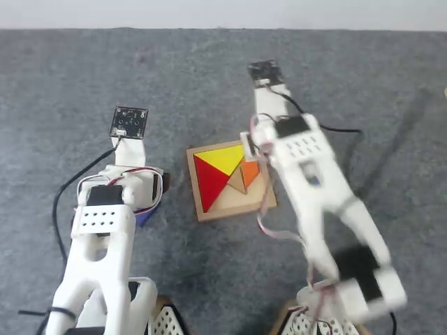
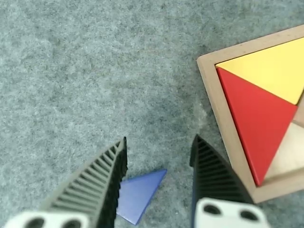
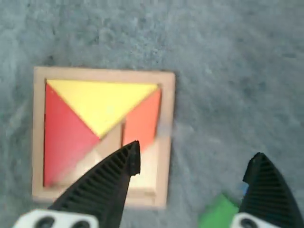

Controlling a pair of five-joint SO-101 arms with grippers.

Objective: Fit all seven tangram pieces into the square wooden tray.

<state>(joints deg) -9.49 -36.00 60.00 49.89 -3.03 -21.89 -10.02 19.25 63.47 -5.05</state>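
square wooden tray near the middle of the grey fuzzy bench, between the two arms. inside it, three pieces lying flat: large yellow triangle along the far edge, large red triangle along the left edge, the two meeting along one slanted side, and a smaller orange piece against the right edge, touching the yellow one. bare pale wood across the near part of the tray floor. small blue piece out on the bench, left of the tray and apart from it, close under the left arm, flat, partly hidden behind one finger. left gripper above the bench just left of the tray, fingers released and spread part way, nothing between them, the blue piece beneath the gap and off to one side. right arm stretched over the tray's right edge. right gripper likewise released, fingers far apart and holding nothing, one fingertip over the tray's inside by the orange piece, the other over the bench to the right of the tray. green piece on the bench off the tray's near right corner, shape hard to tell, cut off at the edge of the right wrist view.
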